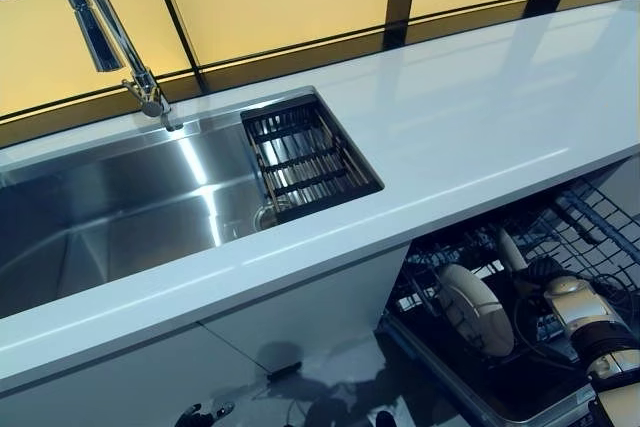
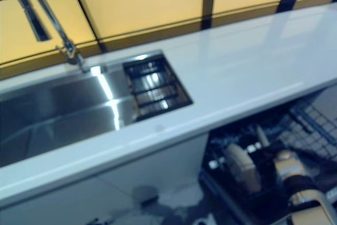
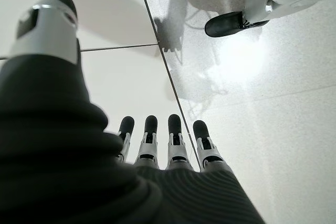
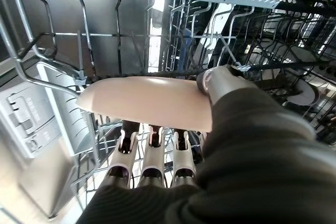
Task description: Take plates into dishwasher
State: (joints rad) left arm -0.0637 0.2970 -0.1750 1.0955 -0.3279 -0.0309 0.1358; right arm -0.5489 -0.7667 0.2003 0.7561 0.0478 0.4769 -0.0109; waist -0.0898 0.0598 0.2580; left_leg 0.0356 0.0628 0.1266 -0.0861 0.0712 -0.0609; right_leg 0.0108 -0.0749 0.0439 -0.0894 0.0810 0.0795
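Note:
A cream plate [image 4: 147,100] stands on edge among the tines of the dishwasher's lower rack [image 4: 79,77]. My right hand [image 4: 215,82] is shut on it, thumb on its upper face and fingers [image 4: 152,137] under it. In the left eye view the plate [image 1: 475,307] shows in the open dishwasher under the counter at lower right, with my right hand [image 1: 542,275] beside it. My left hand [image 3: 157,150] hangs with straight fingers above the floor, holding nothing.
A white counter [image 1: 480,117] runs across the view, with a steel sink [image 1: 120,207], a tall faucet [image 1: 100,17] and a black wire drainer basket [image 1: 305,157]. The dishwasher's wire rack [image 1: 600,217] reaches out at right. White cabinet doors [image 1: 150,377] stand below the sink.

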